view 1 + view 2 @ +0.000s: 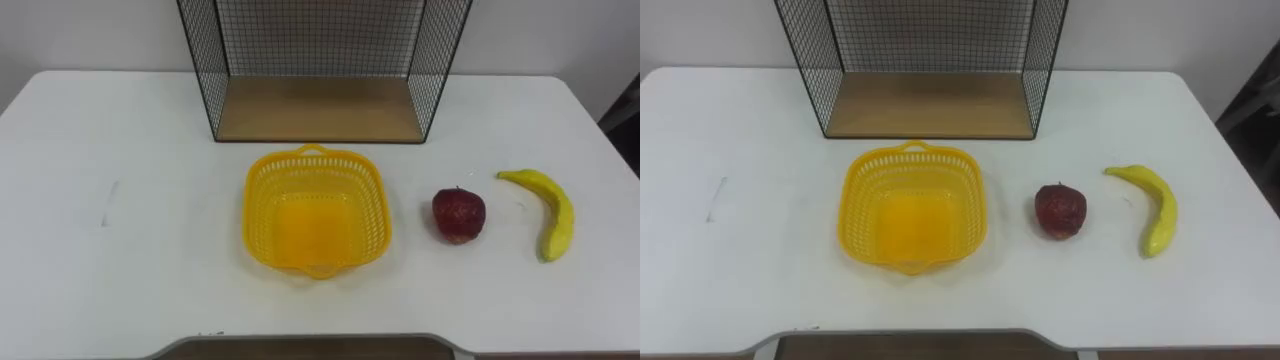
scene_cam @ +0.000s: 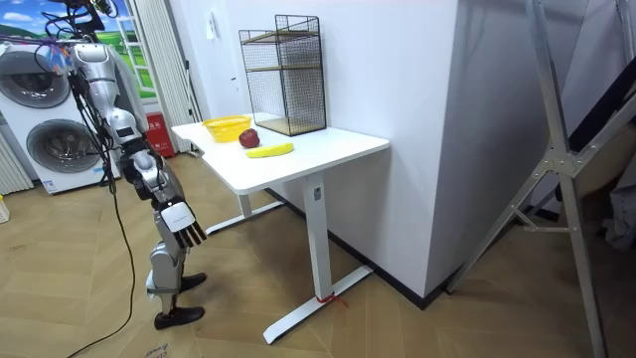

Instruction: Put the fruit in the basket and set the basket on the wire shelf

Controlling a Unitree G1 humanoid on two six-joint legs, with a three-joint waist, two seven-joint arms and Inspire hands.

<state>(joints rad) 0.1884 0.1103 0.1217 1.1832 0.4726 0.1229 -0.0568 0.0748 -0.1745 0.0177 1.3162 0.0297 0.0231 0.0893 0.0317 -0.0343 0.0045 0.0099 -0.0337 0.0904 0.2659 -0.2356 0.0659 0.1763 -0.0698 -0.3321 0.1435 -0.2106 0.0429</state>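
Though empty, basket beside red fruit

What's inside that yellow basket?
Nothing: the basket is empty, its floor bare. The apple and banana lie on the table to its right. The table beneath it is bare.

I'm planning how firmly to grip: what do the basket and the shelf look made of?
Yellow basket: likely moulded plastic, slightly glossy, with slotted walls and moulded-in handles. Wire shelf: thin dark metal mesh, matte by its look, on a wood-toned board, possibly laminate.
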